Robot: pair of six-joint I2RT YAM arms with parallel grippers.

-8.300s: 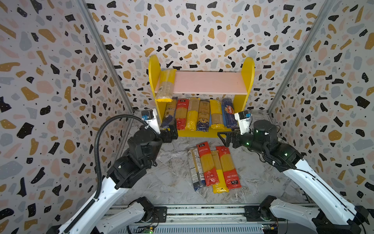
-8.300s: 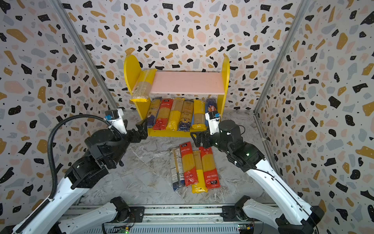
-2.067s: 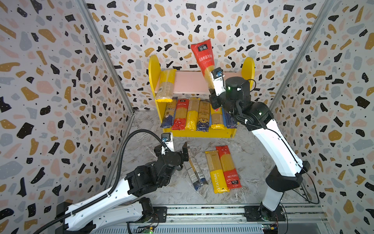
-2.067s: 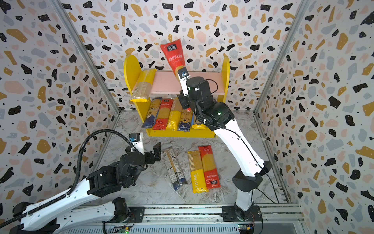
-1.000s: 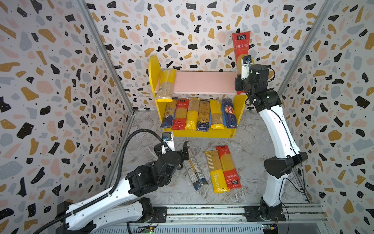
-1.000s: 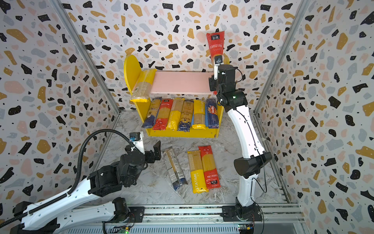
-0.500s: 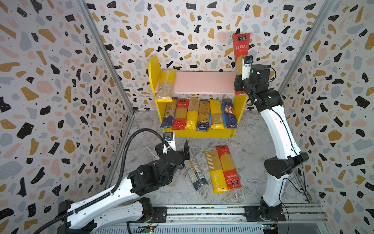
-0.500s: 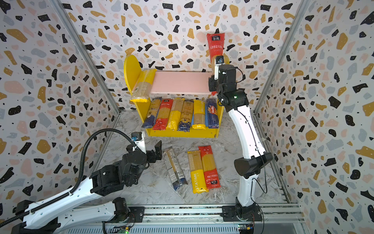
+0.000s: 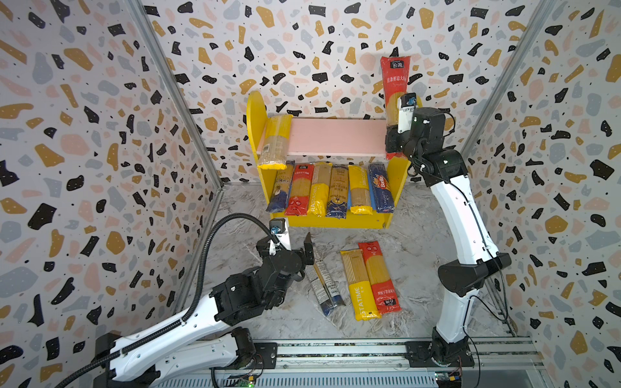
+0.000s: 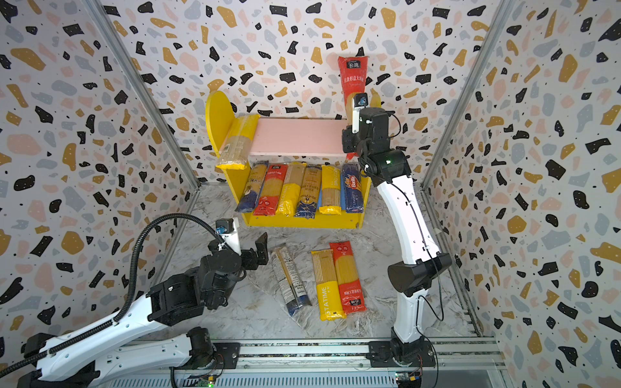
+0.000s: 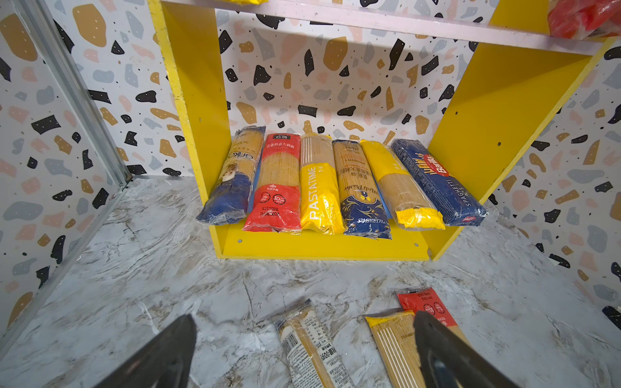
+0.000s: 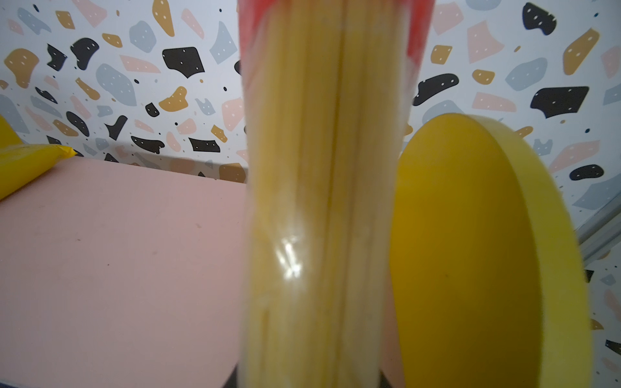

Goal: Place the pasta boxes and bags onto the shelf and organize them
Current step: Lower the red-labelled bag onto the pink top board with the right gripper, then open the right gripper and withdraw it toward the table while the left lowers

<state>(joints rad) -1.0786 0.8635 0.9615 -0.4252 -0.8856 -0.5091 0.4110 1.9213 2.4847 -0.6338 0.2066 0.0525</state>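
The shelf [image 9: 255, 114] stands against the back wall, with several pasta packs side by side on its lower board [image 11: 322, 245]. My right gripper [image 9: 391, 141] is shut on a red-ended spaghetti bag [image 9: 395, 80]. It holds the bag upright at the right end of the pink upper board [image 12: 117, 252], close to the right yellow side panel [image 12: 470, 252]. A yellow pack [image 9: 275, 141] lies at that board's left end. My left gripper [image 11: 304, 322] is open, well over the floor, above the end of a white-labelled pack [image 11: 312, 349].
Three packs lie on the marble floor in front of the shelf: the white-labelled one with a dark blue end [image 9: 322, 285], a yellow one [image 9: 358, 285] and a red one [image 9: 378, 275]. Patterned walls close in both sides and the back. A metal rail [image 9: 336, 352] runs along the front.
My right gripper has brought the red-ended bag up from the floor, over the shelf's middle, to its right end. The left arm has moved lower and a little sideways.
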